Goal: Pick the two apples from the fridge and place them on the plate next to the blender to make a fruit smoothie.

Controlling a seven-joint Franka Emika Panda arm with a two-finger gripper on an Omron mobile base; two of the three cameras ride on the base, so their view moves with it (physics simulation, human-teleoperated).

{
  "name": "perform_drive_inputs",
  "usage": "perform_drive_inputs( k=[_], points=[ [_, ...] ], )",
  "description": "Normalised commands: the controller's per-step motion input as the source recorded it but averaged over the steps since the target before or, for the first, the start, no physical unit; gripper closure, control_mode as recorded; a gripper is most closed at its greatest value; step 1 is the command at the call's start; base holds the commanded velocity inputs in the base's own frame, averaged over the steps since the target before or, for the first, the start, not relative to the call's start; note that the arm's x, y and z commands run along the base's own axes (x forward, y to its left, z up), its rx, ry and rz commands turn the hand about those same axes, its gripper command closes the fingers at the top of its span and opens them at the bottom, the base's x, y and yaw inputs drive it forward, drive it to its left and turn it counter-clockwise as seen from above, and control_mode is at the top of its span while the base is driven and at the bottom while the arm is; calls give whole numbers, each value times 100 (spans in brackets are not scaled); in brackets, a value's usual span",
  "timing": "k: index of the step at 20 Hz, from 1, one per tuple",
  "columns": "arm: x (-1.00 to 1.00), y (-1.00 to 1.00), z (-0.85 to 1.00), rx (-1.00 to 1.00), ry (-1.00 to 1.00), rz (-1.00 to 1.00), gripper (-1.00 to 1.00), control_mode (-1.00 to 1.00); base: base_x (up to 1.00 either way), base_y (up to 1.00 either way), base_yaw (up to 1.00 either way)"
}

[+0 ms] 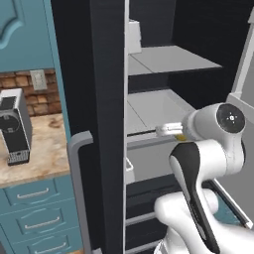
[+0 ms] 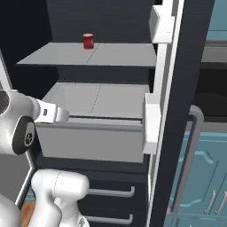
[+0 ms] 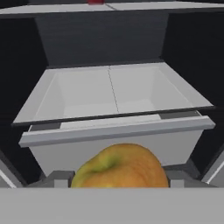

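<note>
A yellow-orange apple (image 3: pixel 120 168) sits low in the hand view, right in front of the camera. My gripper (image 3: pixel 120 183) is shut on it, with a grey finger (image 3: pixel 57 178) showing on either side. The hand (image 1: pixel 168 130) hangs in front of the open fridge (image 1: pixel 99 74), just before its pulled-out pale drawer (image 3: pixel 113 131), whose inside looks bare. From the right base view the hand (image 2: pixel 53 113) is level with the drawer's front left corner. The red apple, the plate and the blender are out of view.
A red can (image 2: pixel 88 41) stands on the fridge's upper grey shelf (image 2: pixel 66 55). The fridge doors stand open on both sides, with a grey bar handle (image 1: pixel 78 188). A silver-black coffee machine (image 1: pixel 15 129) stands on the counter to the left, over blue drawers (image 1: pixel 34 218).
</note>
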Motion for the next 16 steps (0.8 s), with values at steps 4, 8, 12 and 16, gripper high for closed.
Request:
perform_drive_inputs(
  k=[4,8,12,16],
  points=[
    [0,0,0,0,0,0,100,100,-55,-5,-17],
    [0,0,0,0,0,0,100,100,-42,-24,-47],
    [0,0,0,0,0,0,100,100,-16,-51,-71],
    [0,0,0,0,0,0,100,100,-6,-38,-80]
  ],
)
